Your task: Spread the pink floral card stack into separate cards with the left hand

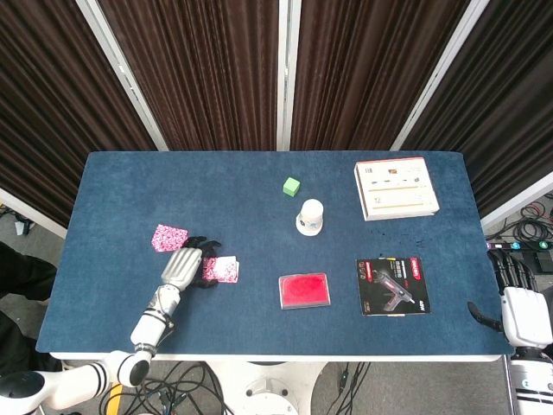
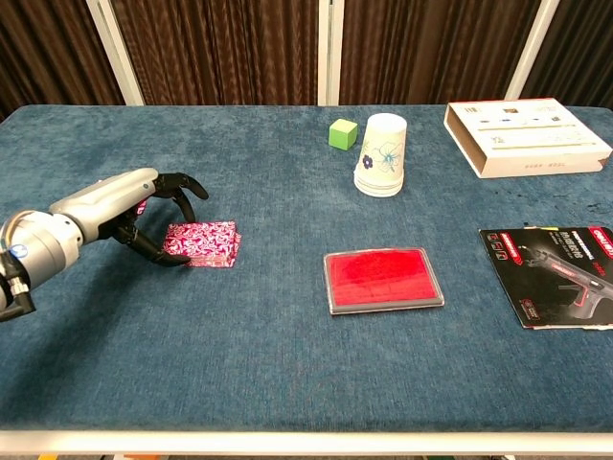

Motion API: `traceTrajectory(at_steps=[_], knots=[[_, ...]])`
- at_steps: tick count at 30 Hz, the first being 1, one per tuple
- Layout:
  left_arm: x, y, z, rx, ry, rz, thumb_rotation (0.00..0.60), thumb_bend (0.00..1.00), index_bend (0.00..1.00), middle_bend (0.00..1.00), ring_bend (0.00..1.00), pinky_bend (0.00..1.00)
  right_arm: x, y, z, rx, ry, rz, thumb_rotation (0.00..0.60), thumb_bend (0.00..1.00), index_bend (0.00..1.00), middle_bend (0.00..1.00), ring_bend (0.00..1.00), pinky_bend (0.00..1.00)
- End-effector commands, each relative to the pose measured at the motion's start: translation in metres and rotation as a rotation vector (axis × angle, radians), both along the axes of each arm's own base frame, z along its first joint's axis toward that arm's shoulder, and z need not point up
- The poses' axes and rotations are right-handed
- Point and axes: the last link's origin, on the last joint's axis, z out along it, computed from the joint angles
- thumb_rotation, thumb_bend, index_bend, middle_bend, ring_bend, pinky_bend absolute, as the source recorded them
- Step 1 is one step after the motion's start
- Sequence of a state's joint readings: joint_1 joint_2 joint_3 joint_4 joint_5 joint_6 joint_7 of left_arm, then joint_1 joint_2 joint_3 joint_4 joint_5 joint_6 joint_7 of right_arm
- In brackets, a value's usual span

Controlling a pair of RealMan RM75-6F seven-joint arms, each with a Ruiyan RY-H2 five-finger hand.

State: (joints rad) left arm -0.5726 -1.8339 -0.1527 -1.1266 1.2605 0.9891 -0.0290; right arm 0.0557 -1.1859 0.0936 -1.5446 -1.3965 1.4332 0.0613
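Note:
The pink floral card stack (image 1: 221,270) (image 2: 203,243) lies flat on the blue table, left of centre. My left hand (image 1: 181,266) (image 2: 123,203) hovers at its left end, fingers (image 2: 180,184) arched apart above the table. The thumb tip touches the stack's left edge, and the hand holds nothing. One separate pink floral card (image 1: 169,237) lies further back left; in the chest view it peeks out behind the hand (image 2: 141,206). My right hand (image 1: 521,313) hangs off the table's right edge, empty with its fingers extended.
A red flat case (image 1: 304,290) (image 2: 383,280) lies right of the stack. Further back stand a floral paper cup (image 2: 382,154) and a green cube (image 2: 343,133). A white box (image 2: 525,136) and a glue-gun package (image 2: 560,274) lie on the right.

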Motion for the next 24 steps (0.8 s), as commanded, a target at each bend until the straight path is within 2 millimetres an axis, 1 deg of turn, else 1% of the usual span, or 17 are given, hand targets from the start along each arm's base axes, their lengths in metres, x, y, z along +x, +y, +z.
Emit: traceTrajectory(at_steps=[1,6,13,17,24], knots=[[-0.0002,-0.0007,-0.0009,-0.003,0.005,-0.004,0.600,0.17,0.25,0.37,0.11,0.11,0.0000,0.0000,0.0000,0.000,0.000,0.000,0.600,0.15,0.00,0.00,0.00,0.00],[0.0001,-0.0008,-0.0020,-0.004,0.006,-0.006,0.600,0.18,0.26,0.40,0.11,0.11,-0.0005,0.0003,0.0003,-0.001,0.000,-0.002,0.600,0.15,0.00,0.00,0.00,0.00],[0.0013,0.0007,-0.0013,0.004,-0.001,-0.007,0.600,0.19,0.27,0.41,0.11,0.11,-0.0013,0.0004,0.0002,-0.001,-0.001,-0.002,0.600,0.15,0.00,0.00,0.00,0.00],[0.0016,0.0002,-0.0010,0.010,-0.005,-0.007,0.600,0.20,0.28,0.43,0.12,0.11,-0.0015,0.0000,0.0000,-0.001,-0.001,-0.003,0.600,0.15,0.00,0.00,0.00,0.00],[0.0026,-0.0011,-0.0004,0.012,-0.023,-0.018,0.600,0.21,0.29,0.44,0.13,0.11,-0.0008,-0.0009,0.0000,0.000,0.000,-0.004,0.600,0.15,0.00,0.00,0.00,0.00]])
